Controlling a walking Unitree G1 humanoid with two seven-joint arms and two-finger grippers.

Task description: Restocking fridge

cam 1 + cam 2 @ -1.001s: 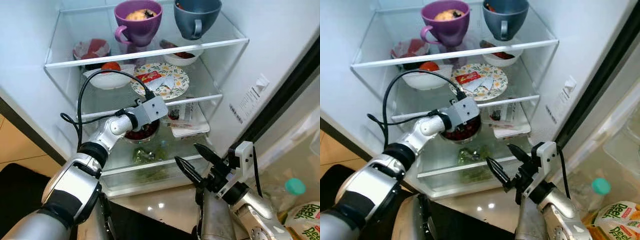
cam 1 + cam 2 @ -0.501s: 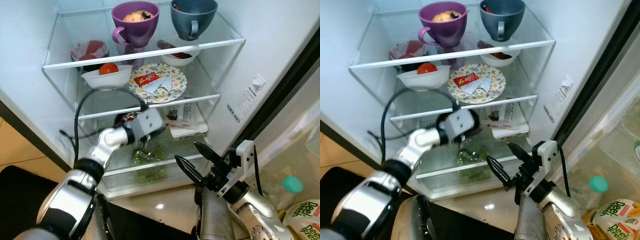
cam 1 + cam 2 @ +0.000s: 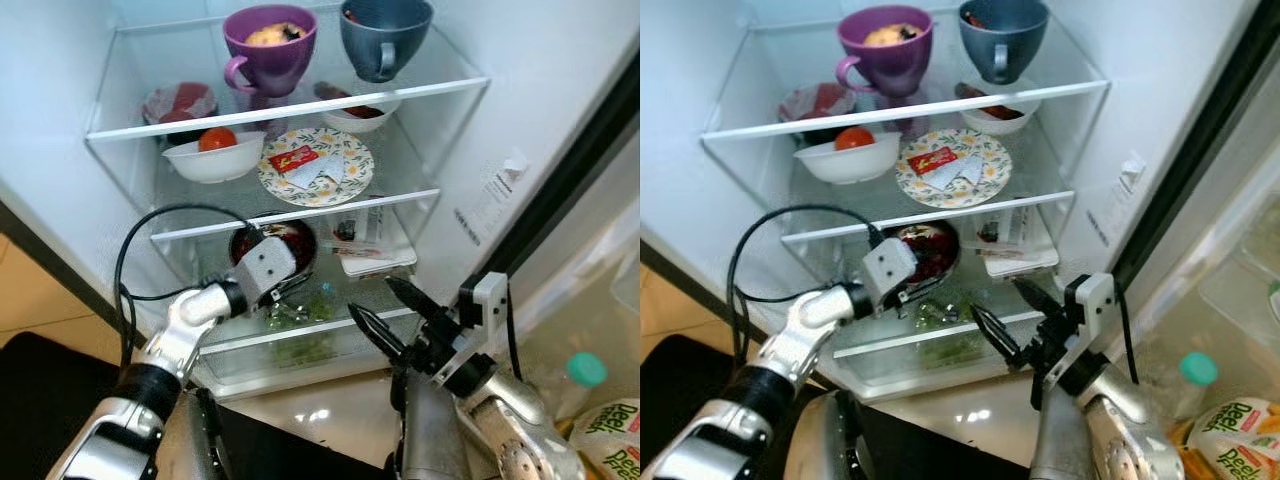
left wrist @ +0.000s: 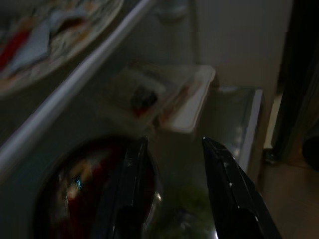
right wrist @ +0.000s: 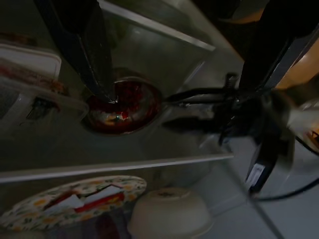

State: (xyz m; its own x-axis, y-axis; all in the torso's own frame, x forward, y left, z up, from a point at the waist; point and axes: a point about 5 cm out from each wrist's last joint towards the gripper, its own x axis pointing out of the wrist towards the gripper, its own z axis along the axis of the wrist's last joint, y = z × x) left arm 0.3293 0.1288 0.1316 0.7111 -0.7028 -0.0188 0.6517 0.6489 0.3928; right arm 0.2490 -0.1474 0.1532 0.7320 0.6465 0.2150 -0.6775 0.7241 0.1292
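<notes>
A dark bowl of red food (image 3: 287, 242) stands on the fridge's lower glass shelf (image 3: 400, 290), under the middle shelf. My left gripper (image 3: 288, 290) hovers just in front of and below the bowl, open and holding nothing. In the left wrist view its two fingers (image 4: 130, 189) stand apart, with the bowl (image 4: 75, 194) just beyond them. My right gripper (image 3: 371, 300) is open and holds nothing, outside the fridge at the shelf's front edge, right of the bowl. The right wrist view shows the bowl (image 5: 124, 105) beyond its fingers (image 5: 82, 50).
A purple mug (image 3: 270, 40) and a blue-grey mug (image 3: 385, 35) stand on the top shelf. The middle shelf holds a white bowl with a tomato (image 3: 212, 158) and a floral plate (image 3: 316, 165). A clear food box (image 3: 375, 245) lies right of the dark bowl, above greens (image 3: 300, 310). A teal-capped bottle (image 3: 587, 372) stands at the right.
My left gripper has let go of the dark bowl and drawn back and down out of the shelf. The bowl stays on the lower shelf. The right arm has barely moved.
</notes>
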